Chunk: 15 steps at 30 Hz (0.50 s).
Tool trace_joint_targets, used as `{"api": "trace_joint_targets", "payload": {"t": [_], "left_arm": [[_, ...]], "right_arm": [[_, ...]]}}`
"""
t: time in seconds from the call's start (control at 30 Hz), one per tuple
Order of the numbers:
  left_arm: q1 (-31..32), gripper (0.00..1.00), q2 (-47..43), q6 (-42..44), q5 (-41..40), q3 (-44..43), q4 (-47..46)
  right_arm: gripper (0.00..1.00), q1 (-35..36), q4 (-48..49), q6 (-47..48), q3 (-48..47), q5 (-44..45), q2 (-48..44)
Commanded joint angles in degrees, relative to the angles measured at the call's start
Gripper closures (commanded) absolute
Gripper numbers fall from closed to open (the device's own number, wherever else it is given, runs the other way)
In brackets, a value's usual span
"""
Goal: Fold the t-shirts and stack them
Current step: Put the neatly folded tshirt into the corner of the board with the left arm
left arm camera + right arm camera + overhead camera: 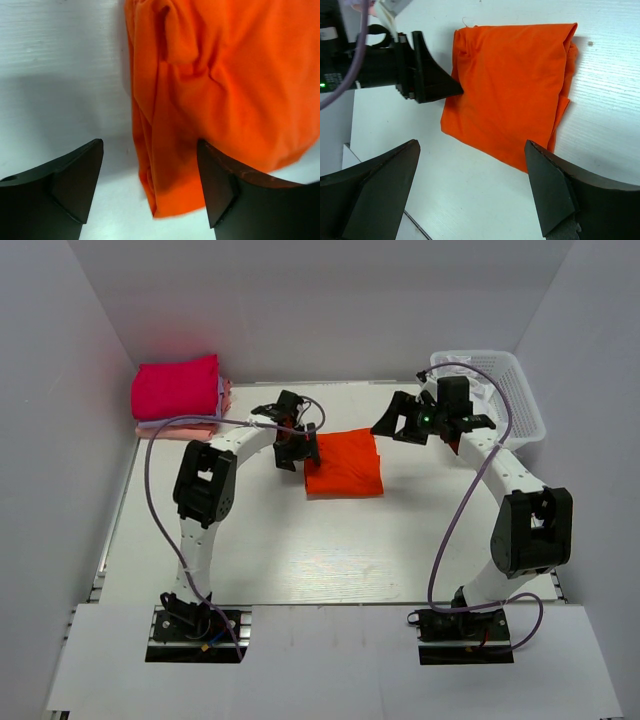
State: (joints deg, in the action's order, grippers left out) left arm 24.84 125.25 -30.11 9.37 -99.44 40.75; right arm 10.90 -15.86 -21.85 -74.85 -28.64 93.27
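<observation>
We are seeing the orange-red t-shirt (345, 464) lying folded mid-counter (300, 560). The left jaws are standing wide apart, straddling its left edge and gripping nothing. The right jaws are hovering off its far-right corner, fully open and empty. Farther back-left of it, the magenta-pink t-shirt (177, 386) is topping the folded stack (180, 426). A white basket (495, 390) is sitting back-right.

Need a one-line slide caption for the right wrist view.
Folded orange shirt on the white table, open left pincer at its edge, right pincer open above.
</observation>
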Motion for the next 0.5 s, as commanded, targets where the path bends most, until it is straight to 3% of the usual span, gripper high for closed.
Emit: {"api": "trace_joint_targets", "payload": {"t": [0.0,0.2,0.43,0.47], "left_arm": [[1.26,0.18,2.71,-1.27,-2.68,-2.16,1.25],[5.12,0.25,6.23,0.4,-12.96,-5.59,6.17],[6.71,0.53,9.66,0.4,-11.57,-4.46,5.06],[7.23,0.62,9.66,0.4,-10.87,-4.45,5.04]], "right_arm": [[0.09,-0.17,-0.93,0.84,-0.56,0.78,-0.55],[0.09,-0.26,-0.49,0.84,1.02,2.36,-1.96],[0.09,-0.26,-0.23,0.22,1.9,2.98,-2.31],[0.09,-0.52,-0.4,0.49,1.99,3.33,-2.39]]}}
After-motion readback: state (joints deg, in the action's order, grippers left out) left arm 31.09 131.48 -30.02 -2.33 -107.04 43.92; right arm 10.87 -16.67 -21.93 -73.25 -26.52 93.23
